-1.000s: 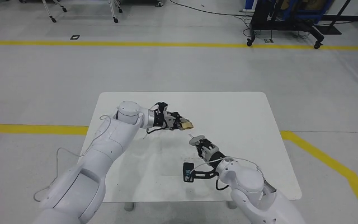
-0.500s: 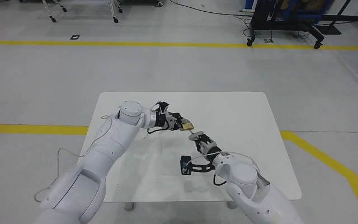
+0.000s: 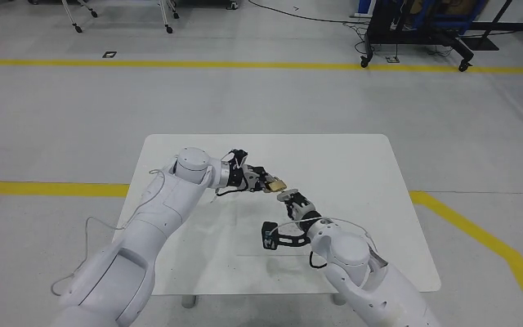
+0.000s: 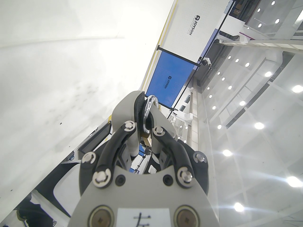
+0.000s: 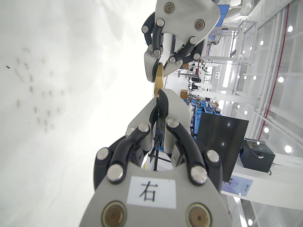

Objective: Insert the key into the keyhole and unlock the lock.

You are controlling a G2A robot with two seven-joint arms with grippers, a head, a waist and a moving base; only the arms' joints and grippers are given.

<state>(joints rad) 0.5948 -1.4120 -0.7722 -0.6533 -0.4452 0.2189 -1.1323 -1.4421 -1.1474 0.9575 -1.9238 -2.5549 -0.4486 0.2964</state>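
In the top view I have the left gripper (image 3: 260, 179) just left of the frame's centre, held over the white table (image 3: 351, 163). It is clenched on the brass lock (image 3: 278, 185), which sticks out of its fingertips toward the lower right. The left wrist view shows the grip more closely. There the left gripper (image 4: 145, 103) has both fingers pressed together on the lock's silver shackle (image 4: 148, 106), and a sliver of the brass body shows behind them.

The right gripper (image 3: 292, 199) comes up from the lower right of the top view and sits just below and right of the lock. It is clamped on the key (image 3: 285, 193), which points up and left at the lock's free end.

In the right wrist view the right gripper (image 5: 162, 100) has its pads closed tight on something thin, seen edge-on. Its fingertips are right against the end of the lock (image 5: 158, 80), which hangs from the left gripper (image 5: 157, 72) beyond. Lock and key are lined up end to end above the table. I cannot tell whether the key's blade is inside the keyhole.
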